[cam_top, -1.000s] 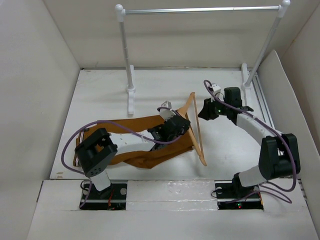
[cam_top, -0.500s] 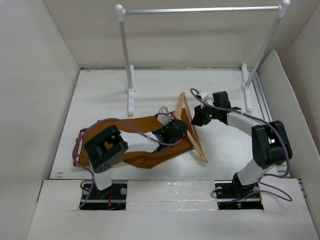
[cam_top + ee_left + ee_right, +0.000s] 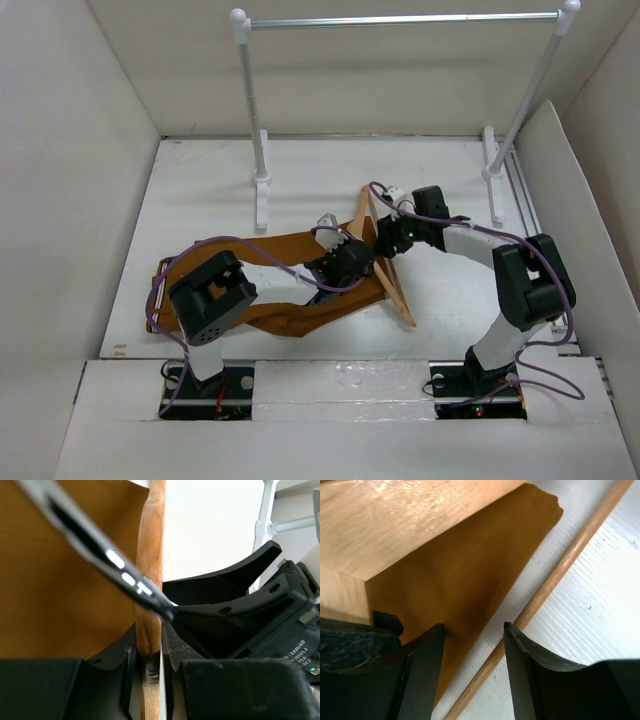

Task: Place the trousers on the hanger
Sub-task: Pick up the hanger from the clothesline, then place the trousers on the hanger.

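Observation:
The rust-brown trousers (image 3: pixel 300 315) lie flat on the table under my left arm. The tan wooden hanger (image 3: pixel 398 295) stands tilted at their right end. My left gripper (image 3: pixel 358 263) is shut on the hanger's wooden arm (image 3: pixel 150 555), which runs up between the jaws in the left wrist view, with trouser cloth (image 3: pixel 60 590) to its left. My right gripper (image 3: pixel 384 240) is open just right of the hanger. In the right wrist view it (image 3: pixel 472 627) straddles the trouser edge (image 3: pixel 470 570) and the crossbar (image 3: pixel 560 570), touching neither, with the hanger's broad arm (image 3: pixel 395 520) above.
A silver rail (image 3: pixel 400 18) on white posts (image 3: pixel 255 120) spans the back, its feet (image 3: pixel 262 200) on the table. White walls close in left, back and right. A slanted panel (image 3: pixel 560 180) stands at the right. Purple cables (image 3: pixel 240 242) loop over the trousers.
My right gripper has moved left up to the hanger and opened wider. The hanger's top has swung left. My left gripper keeps its hold on the hanger.

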Controlling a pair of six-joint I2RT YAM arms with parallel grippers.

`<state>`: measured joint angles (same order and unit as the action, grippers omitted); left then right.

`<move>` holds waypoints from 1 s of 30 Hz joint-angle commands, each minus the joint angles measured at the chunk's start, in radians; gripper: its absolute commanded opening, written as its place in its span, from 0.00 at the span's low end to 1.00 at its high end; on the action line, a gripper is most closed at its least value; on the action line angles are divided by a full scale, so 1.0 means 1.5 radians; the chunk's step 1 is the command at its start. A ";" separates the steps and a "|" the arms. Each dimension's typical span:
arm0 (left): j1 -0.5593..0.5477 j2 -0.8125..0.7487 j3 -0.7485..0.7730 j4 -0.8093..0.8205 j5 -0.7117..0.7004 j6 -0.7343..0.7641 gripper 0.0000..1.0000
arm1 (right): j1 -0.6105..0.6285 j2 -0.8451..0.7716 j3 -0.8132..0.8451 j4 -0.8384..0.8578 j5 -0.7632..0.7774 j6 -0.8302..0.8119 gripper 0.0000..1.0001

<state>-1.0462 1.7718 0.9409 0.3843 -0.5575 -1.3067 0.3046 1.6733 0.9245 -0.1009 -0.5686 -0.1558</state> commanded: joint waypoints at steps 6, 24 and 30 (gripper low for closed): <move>-0.002 0.010 -0.019 -0.015 0.024 0.002 0.00 | 0.014 0.035 -0.031 0.061 -0.001 0.027 0.55; 0.010 -0.049 -0.070 -0.085 0.028 0.091 0.00 | -0.180 -0.096 0.015 0.070 -0.111 0.095 0.00; 0.016 -0.106 -0.102 -0.151 0.011 0.155 0.00 | -0.293 -0.104 0.042 -0.026 -0.066 0.066 0.00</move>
<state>-1.0294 1.6581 0.8368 0.3382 -0.5236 -1.1767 -0.0692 1.5463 0.9398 -0.1059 -0.7059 -0.0299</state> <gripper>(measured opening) 0.112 0.023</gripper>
